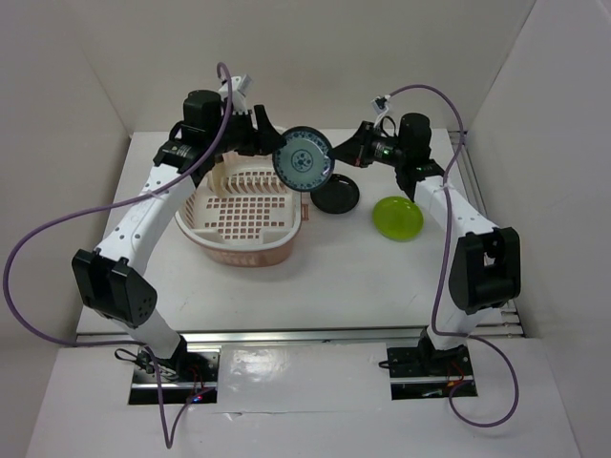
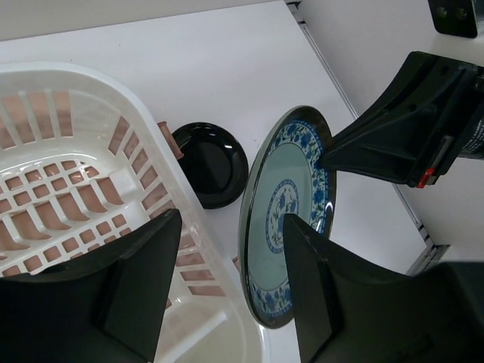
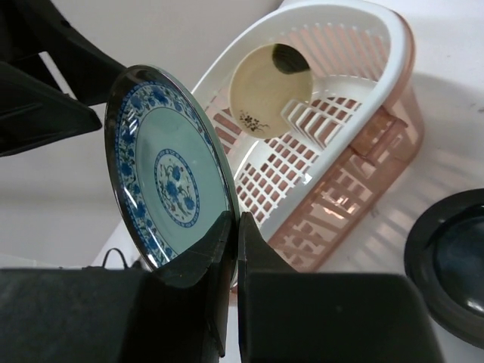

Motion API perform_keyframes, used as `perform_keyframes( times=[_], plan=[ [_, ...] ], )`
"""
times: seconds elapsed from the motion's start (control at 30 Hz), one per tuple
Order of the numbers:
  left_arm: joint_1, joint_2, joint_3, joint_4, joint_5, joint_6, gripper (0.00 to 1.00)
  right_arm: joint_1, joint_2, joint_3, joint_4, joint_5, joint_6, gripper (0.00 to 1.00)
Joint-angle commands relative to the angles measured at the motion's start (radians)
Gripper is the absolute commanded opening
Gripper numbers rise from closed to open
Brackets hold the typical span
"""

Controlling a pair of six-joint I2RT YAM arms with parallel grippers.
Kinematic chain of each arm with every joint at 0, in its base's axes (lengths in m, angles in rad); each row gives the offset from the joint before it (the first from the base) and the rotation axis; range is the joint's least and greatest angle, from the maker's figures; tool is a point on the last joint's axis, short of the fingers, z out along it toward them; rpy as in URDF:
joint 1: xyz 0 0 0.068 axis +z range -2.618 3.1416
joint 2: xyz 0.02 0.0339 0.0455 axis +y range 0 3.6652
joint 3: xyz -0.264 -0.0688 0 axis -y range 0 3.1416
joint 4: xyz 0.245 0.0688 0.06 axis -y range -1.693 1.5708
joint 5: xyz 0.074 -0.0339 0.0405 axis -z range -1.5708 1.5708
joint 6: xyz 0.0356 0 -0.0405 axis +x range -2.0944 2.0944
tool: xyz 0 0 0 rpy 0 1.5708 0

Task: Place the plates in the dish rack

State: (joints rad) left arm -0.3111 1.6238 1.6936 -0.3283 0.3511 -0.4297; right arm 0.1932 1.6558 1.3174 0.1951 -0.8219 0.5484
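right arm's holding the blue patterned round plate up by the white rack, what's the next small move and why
Probably close the left gripper on the blue-green patterned round plate. Its open fingers seem to straddle the upright plate while the right gripper pinches the rim, so this looks like a handover.

Both arms reached far forward, with their wrists turned in toward each other. The left end effector [image 2: 231, 219] had its fingers spread wide apart. The right end effector [image 3: 234, 221] pinched the rim of the blue-green plate [image 3: 170, 181], fingers closed tight.
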Motion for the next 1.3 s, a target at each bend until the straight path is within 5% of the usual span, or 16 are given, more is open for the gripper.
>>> perform_keyframes(
  times=[0.0,0.13,0.27,0.3,0.43,0.47,0.5,0.53,0.57,0.83,1.1,1.27],
  plan=[
    [-0.005,-0.001,-0.011,0.055,0.031,-0.017,0.69,0.018,-0.057,0.022,0.112,-0.045,0.051,0.00],
    [-0.005,-0.001,-0.032,0.064,0.031,-0.017,0.66,0.037,-0.039,0.043,0.121,-0.045,0.073,0.00],
    [-0.005,-0.001,-0.032,0.064,0.031,-0.017,0.45,0.046,-0.030,0.043,0.135,-0.054,0.084,0.00],
    [-0.005,0.008,-0.032,0.064,0.031,-0.017,0.29,0.046,-0.030,0.052,0.124,-0.054,0.084,0.00],
    [-0.005,0.030,0.014,0.025,0.020,-0.017,0.00,0.055,-0.021,0.052,0.112,-0.023,0.064,0.00],
    [-0.005,0.039,0.026,0.012,0.011,-0.017,0.00,0.055,-0.010,0.052,0.103,-0.023,0.064,0.00],
    [-0.005,0.039,0.049,-0.006,0.000,-0.005,0.00,0.055,-0.010,0.052,0.102,-0.023,0.055,0.07],
    [-0.005,0.039,0.060,-0.015,0.000,-0.004,0.00,0.055,-0.010,0.052,0.102,-0.004,0.054,0.33],
    [-0.005,0.039,0.072,-0.024,-0.032,0.006,0.00,0.055,-0.010,0.052,0.090,0.027,0.054,0.99],
    [-0.005,-0.001,0.190,-0.091,-0.489,0.121,0.00,0.045,-0.050,0.043,-0.069,0.217,-0.054,1.00],
    [-0.098,0.036,0.163,0.010,-0.976,0.481,0.00,0.054,-0.071,-0.037,-0.092,0.268,-0.045,1.00],
    [-0.108,0.056,0.089,0.077,-1.026,0.537,0.00,0.063,-0.071,-0.027,-0.128,0.257,-0.056,1.00]
  ],
)
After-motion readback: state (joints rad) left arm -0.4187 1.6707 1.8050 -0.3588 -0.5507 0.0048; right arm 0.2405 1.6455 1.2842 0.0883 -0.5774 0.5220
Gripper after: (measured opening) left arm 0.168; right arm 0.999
